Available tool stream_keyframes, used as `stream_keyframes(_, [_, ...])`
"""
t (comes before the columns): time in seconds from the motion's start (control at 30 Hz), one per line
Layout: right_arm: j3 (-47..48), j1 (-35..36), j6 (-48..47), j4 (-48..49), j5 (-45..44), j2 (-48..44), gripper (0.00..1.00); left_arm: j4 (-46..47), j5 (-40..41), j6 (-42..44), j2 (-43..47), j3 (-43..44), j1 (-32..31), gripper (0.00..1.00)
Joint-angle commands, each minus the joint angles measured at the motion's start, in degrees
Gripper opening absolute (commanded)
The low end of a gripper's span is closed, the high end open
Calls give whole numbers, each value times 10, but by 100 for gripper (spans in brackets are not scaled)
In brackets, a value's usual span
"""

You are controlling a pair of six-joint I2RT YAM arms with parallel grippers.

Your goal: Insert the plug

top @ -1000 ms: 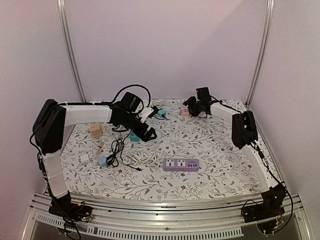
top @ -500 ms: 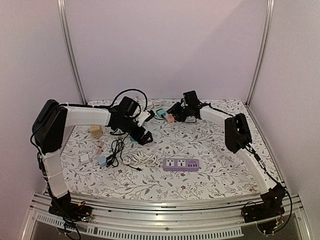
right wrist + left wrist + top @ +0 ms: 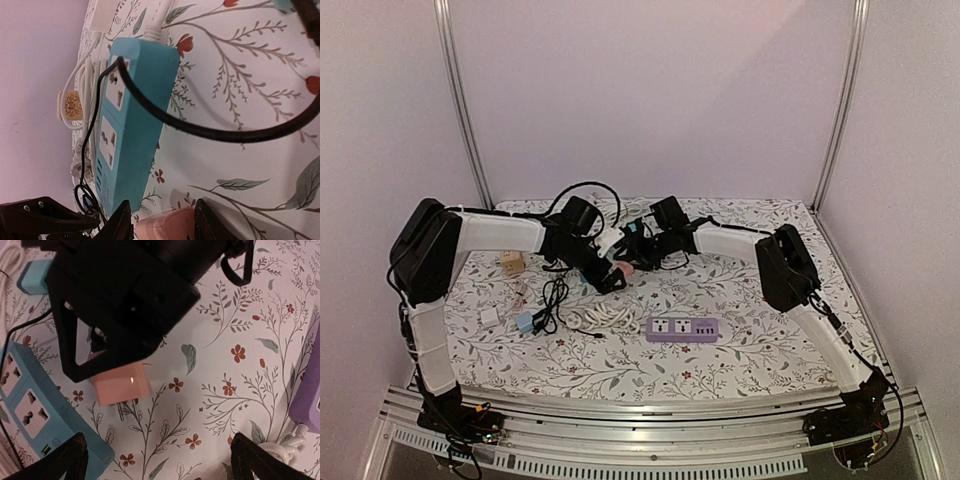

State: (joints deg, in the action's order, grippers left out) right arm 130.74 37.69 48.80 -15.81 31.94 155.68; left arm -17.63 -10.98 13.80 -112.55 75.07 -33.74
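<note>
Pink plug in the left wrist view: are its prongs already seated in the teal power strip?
No, the pink plug has its two prongs bare above the floral tablecloth, beside the teal power strip.

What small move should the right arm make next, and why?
Probably bring the pink plug between the open left fingers for them to take: the right fingers grip it, but it is not yet between the left ones.

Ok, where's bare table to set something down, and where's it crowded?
Bare cloth lies along the near edge before the purple power strip, and between that strip and the right arm. Crowded: left-centre, around the white coiled cord, teal strip and black cables.
</note>
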Motion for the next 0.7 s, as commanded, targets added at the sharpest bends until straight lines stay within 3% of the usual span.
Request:
stream_keyframes(0.0, [-47, -1, -44, -75, 26, -37, 44, -16, -9, 18, -49, 57, 6, 99])
stream_keyframes(0.2, [-141, -53, -56, -56, -12, -145, 55, -51, -8, 28, -111, 141, 9, 99])
stream_keyframes(0.33, [-209, -83, -69, -41, -36, -237, 60, -117, -18, 32, -143, 182, 11, 92])
stream_keyframes(0.47, [-255, -95, -94, -45, -61, -287, 62, -162, -32, 25, -170, 226, 11, 75])
stream_keyframes(0.67, [-279, -99, -108, -44, -69, -313, 63, -186, -34, -1, -178, 237, 11, 69])
